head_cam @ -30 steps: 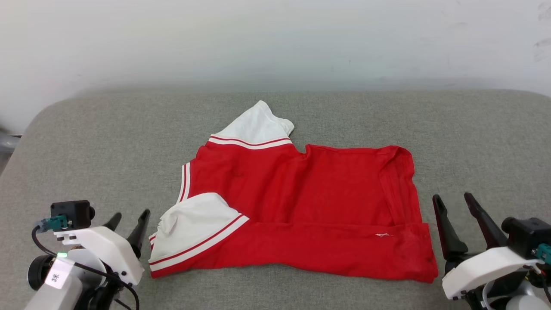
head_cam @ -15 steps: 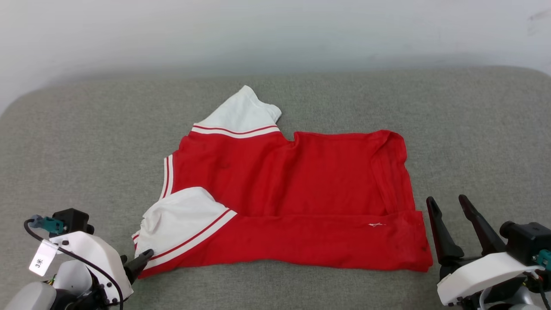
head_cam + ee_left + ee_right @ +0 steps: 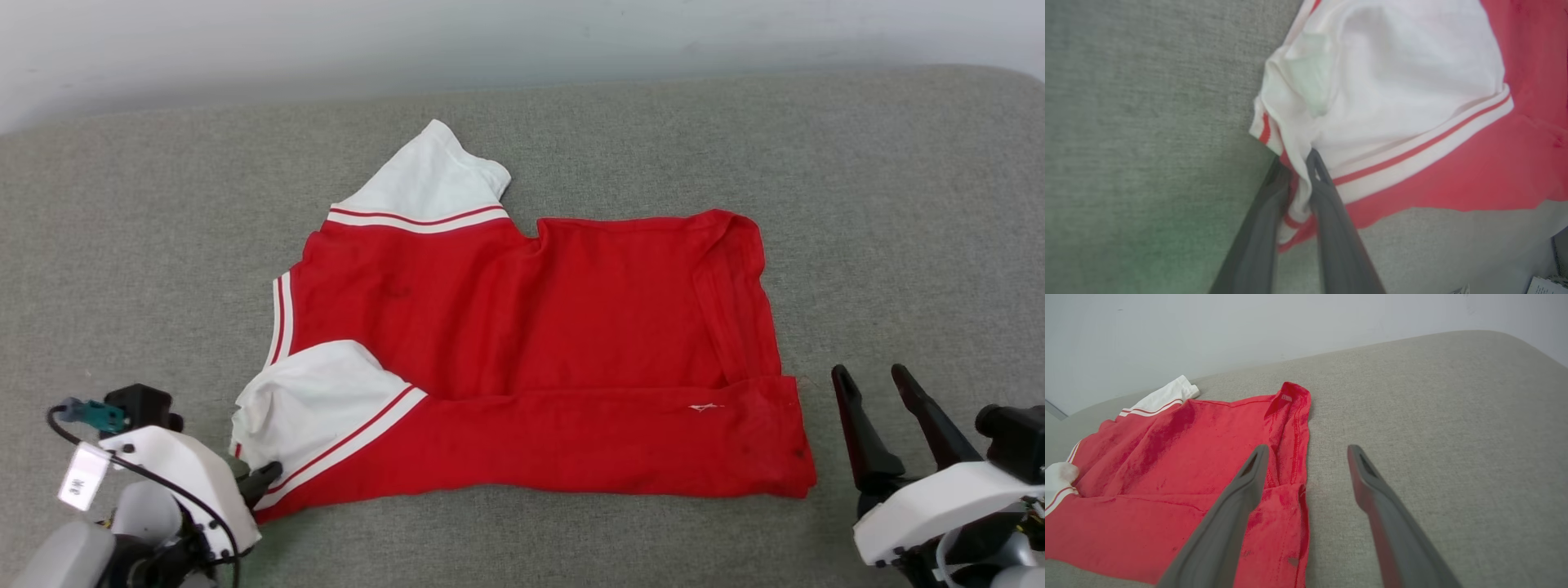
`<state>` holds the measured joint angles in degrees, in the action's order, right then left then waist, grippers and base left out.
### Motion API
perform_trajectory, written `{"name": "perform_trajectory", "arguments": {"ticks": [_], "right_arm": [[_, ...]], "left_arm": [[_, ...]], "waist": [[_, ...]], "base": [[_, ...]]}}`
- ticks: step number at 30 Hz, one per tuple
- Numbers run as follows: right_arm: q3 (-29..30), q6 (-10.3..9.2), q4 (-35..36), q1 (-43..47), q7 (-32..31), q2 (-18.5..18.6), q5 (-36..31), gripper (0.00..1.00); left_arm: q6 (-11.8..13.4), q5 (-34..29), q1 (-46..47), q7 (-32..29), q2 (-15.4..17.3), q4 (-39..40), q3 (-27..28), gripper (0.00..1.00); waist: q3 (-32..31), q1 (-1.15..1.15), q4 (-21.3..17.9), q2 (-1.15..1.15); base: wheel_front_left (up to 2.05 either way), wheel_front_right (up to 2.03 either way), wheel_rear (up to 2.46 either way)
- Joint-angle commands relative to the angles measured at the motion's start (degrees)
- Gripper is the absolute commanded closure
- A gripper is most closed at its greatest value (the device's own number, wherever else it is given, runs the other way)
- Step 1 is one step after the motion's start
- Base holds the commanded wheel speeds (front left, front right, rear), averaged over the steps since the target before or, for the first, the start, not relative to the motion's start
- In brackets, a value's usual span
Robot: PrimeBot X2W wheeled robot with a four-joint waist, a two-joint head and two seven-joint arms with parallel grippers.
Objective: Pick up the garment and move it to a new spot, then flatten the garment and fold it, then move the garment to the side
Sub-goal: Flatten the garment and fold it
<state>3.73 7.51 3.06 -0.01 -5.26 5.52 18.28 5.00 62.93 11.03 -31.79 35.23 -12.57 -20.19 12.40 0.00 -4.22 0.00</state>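
Note:
The garment [image 3: 531, 343] lies on a grey cushion, red body plain side up, lower edge folded over along the front. One white sleeve [image 3: 424, 180] points to the back and another [image 3: 326, 408] is bunched at the front left. My left gripper [image 3: 260, 474] is at that front left corner. In the left wrist view the garment [image 3: 1404, 94] has its striped sleeve hem pinched between the two fingers of my left gripper [image 3: 1296, 163]. My right gripper [image 3: 870, 376] stands open just right of the garment's right edge [image 3: 1167, 457], and between the fingers of my right gripper [image 3: 1307, 449] lies bare cushion.
The grey fabric cushion [image 3: 163, 245] spreads wide on both sides of the garment and ends at a pale wall [image 3: 490, 33] behind. Its front edge shows in the left wrist view, with white papers [image 3: 1543, 286] below it.
The head camera has tilted down. My left gripper went from open beside the sleeve to the front left corner and closed on the hem. The right gripper stays open.

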Motion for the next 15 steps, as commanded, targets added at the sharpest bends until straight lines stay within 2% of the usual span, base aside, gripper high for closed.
{"name": "perform_trajectory", "arguments": {"ticks": [1,6,10,15], "right_arm": [[0.37,-0.05,-0.05,-0.39,-0.82,0.63,0.88,0.0],[0.3,-0.05,-0.74,0.15,-9.29,3.42,4.39,0.0],[-0.69,-0.05,-1.85,0.97,-21.21,6.41,6.33,0.0],[-2.67,-0.05,-0.73,1.05,-33.73,7.42,8.09,0.0]], "left_arm": [[-0.42,-0.16,-0.77,-0.08,-1.94,-0.54,-1.58,1.0],[-0.52,-1.61,-1.36,2.68,-0.99,1.25,-0.87,1.0],[-0.09,-2.83,-1.96,4.27,-0.12,4.06,-0.57,1.0],[0.55,-4.0,-2.34,5.14,0.83,7.55,-0.31,1.0]], "waist": [[-0.19,0.0,0.11,0.0],[-1.78,0.0,0.59,0.0],[-3.04,0.0,1.38,0.0],[-2.97,0.0,2.5,0.0]], "base": [[0.0,0.0,0.0],[0.0,0.0,0.0],[0.0,0.0,0.0],[0.0,0.0,0.0]]}}
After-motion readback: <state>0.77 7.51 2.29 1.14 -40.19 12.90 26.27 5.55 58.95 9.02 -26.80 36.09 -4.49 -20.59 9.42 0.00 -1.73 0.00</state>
